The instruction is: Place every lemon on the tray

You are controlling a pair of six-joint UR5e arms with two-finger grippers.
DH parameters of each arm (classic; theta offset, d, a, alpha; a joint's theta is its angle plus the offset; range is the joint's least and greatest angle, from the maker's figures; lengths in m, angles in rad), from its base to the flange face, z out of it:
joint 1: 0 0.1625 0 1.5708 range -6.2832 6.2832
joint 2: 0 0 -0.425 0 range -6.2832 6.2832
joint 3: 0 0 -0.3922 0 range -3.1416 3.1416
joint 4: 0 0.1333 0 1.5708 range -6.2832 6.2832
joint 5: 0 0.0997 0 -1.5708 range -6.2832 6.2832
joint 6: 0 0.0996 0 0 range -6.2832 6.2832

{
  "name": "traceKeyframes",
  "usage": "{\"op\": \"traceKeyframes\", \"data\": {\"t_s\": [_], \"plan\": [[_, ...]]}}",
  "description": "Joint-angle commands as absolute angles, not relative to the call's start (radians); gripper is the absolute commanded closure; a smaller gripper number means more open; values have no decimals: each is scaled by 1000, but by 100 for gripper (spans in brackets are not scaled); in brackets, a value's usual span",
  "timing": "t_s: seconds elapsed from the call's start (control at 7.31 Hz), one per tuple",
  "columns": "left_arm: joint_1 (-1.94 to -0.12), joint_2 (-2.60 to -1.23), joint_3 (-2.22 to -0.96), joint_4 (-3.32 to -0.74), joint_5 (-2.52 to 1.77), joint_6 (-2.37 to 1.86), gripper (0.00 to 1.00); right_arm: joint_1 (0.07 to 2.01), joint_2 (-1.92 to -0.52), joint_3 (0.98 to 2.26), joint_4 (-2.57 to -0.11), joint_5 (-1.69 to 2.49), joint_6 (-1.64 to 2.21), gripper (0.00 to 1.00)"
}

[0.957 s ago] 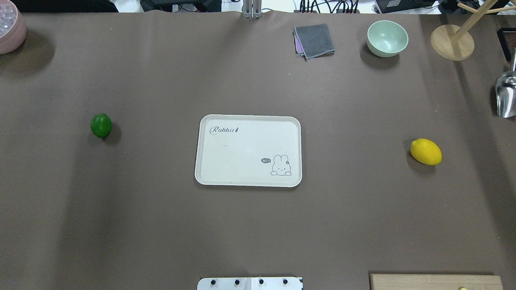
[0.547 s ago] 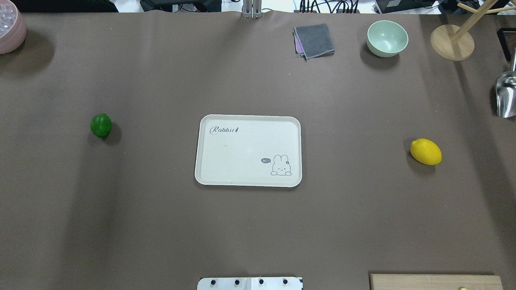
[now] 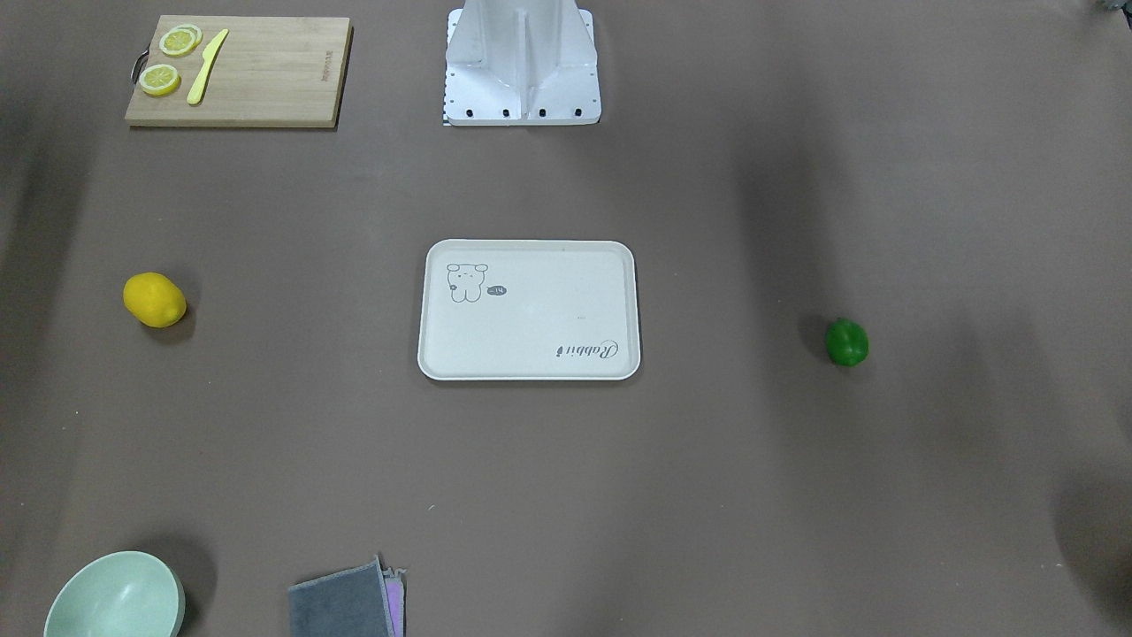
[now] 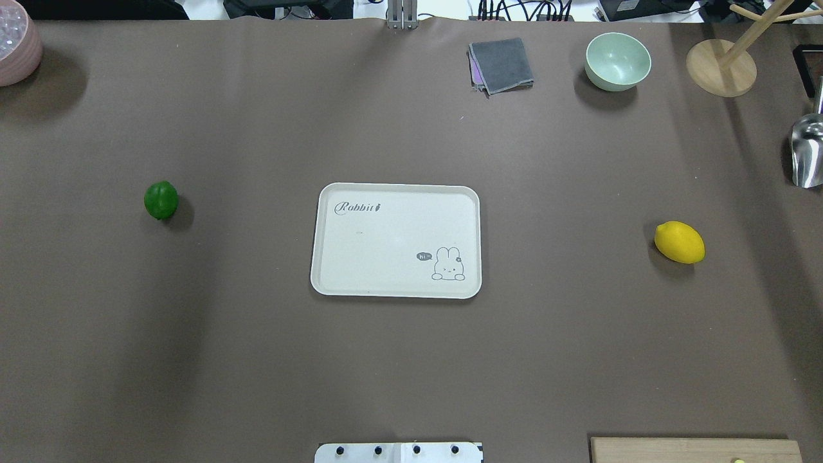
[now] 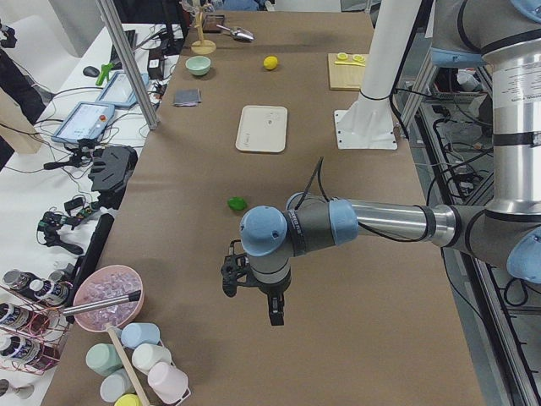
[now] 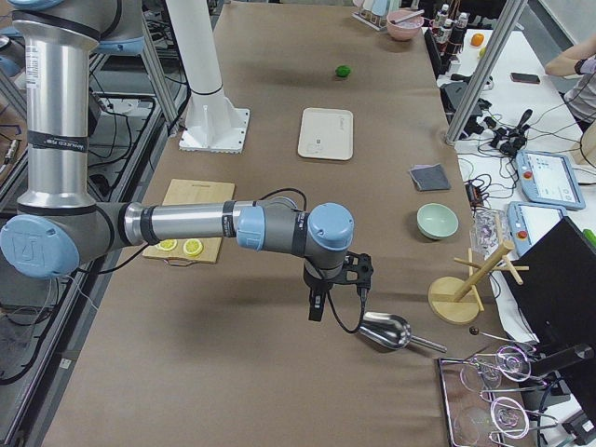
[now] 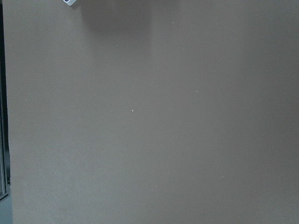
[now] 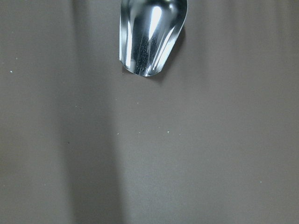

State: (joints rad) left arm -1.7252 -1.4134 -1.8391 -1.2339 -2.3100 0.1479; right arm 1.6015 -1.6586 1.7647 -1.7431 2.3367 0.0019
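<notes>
The off-white tray [image 4: 386, 244] with "Rabbit" script lies at the table's middle and holds nothing; it also shows in the front view [image 3: 531, 327]. The green lemon [image 4: 161, 200] lies on the table left of the tray, and the yellow lemon [image 4: 679, 242] lies right of it. Both are apart from the tray. My left gripper [image 5: 251, 298] hovers over bare table beyond the green lemon [image 5: 237, 203], seen only from the side. My right gripper [image 6: 337, 298] hovers near a metal scoop [image 6: 384, 330]. I cannot tell whether either gripper is open or shut.
A wooden cutting board [image 3: 256, 71] with lemon slices and a yellow knife lies near the robot base [image 3: 522, 62]. A mint bowl [image 4: 617, 61], grey cloth [image 4: 501, 64], wooden stand [image 4: 720, 67], the scoop and a pink bowl [image 4: 16, 42] line the edges.
</notes>
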Motion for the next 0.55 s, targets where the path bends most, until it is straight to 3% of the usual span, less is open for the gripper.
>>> {"op": "traceKeyframes", "data": {"t_s": [0.0, 0.41], "plan": [[-1634, -1416, -1908, -1252, -2391, -59, 2, 1595, -1658, 1772, -1738, 2347, 41, 1], [-1379, -1434, -1945, -1479, -2395, -533, 3, 1537, -1657, 1808, -1727, 2347, 87, 1]]}}
